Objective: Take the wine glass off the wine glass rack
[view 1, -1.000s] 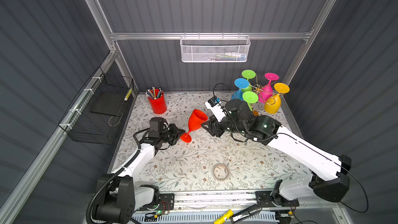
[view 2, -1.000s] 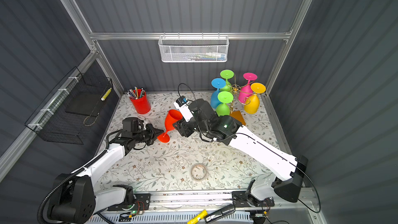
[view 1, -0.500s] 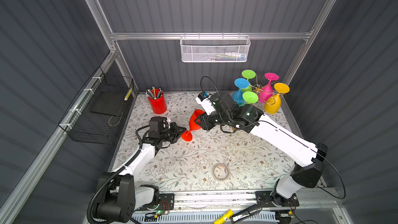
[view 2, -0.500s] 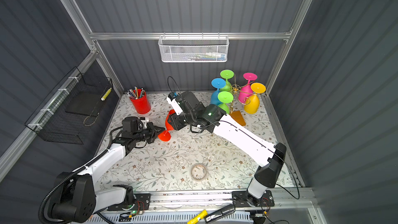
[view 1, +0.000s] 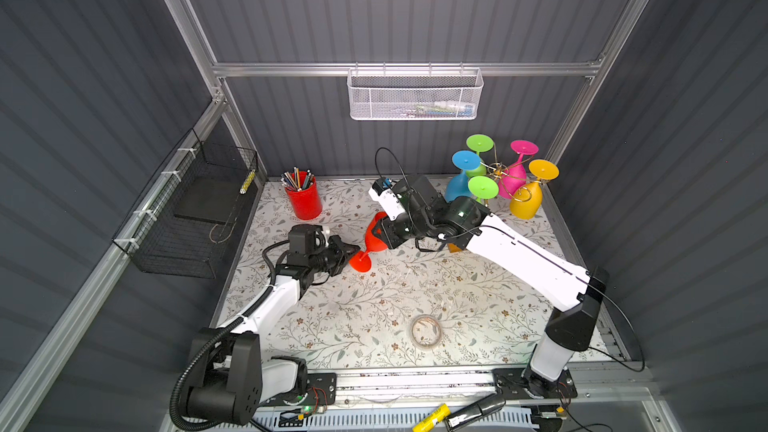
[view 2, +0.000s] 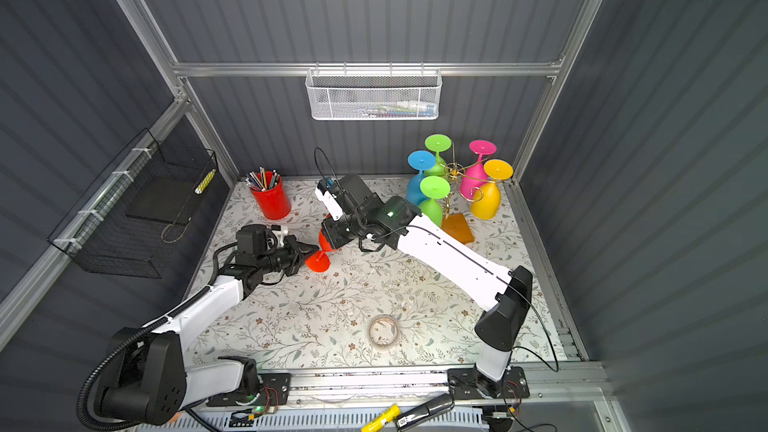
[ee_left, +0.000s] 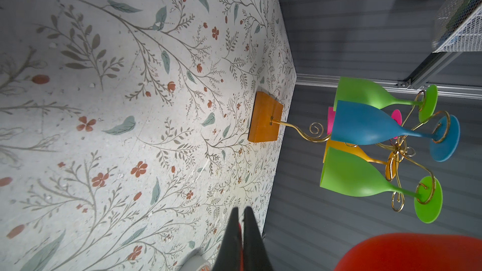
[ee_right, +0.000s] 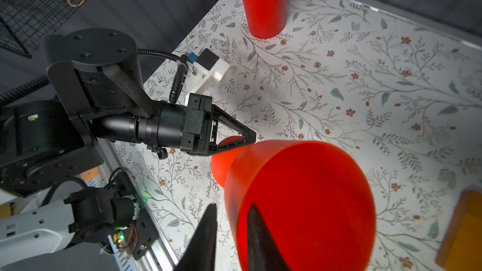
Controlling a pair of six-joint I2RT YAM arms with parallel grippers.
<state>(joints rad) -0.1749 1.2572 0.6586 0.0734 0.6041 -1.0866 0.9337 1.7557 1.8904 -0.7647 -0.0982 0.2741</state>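
Glossy red conical wine glass

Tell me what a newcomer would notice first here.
The red wine glass, tilted at mid-table, with the left gripper shut on its foot and the right gripper straddling its rim. Next comes the gold rack in the back right corner, hung with five bright upside-down glasses.
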